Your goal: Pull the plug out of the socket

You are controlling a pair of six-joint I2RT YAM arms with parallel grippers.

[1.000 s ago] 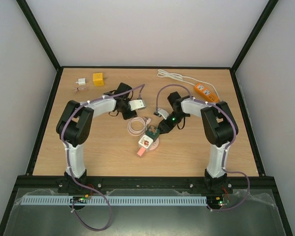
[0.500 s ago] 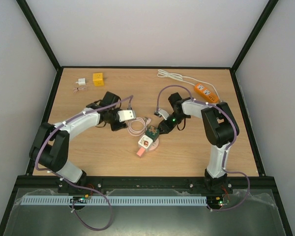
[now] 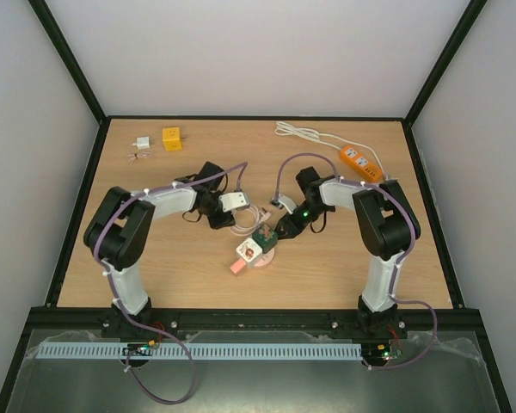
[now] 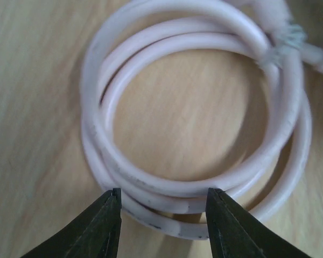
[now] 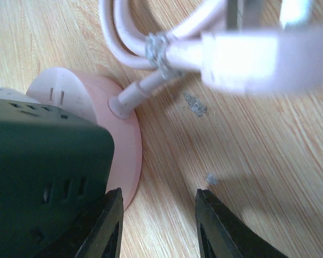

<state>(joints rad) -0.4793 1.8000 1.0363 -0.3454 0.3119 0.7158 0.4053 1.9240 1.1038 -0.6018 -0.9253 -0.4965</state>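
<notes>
From above, the socket (image 3: pixel 267 259), a pink disc, lies mid-tabletop (image 3: pixel 344 258) between the arms. A white plug (image 3: pixel 250 249) sits on it and a green block (image 3: pixel 263 235) is at its far side. The left jaws hang over a white coil (image 3: pixel 243 228) just beyond the socket, and the right jaws are at the green block. An orange strip (image 3: pixel 361 162) lies far right.

In the left wrist view, the left jaws are spread. Their fingertips (image 4: pixel 109 220) straddle the near strands of the coil (image 4: pixel 97 134), which cross under them unpinched.

In the right wrist view, the right jaws are spread over bare wood and pinch nothing. The left fingertip (image 5: pixel 105 228) is just beside the socket's (image 5: pixel 97 105) rim. The green block (image 5: pixel 43 177) stands against the socket. A cable (image 5: pixel 137 91) leaves the socket toward the coil.
</notes>
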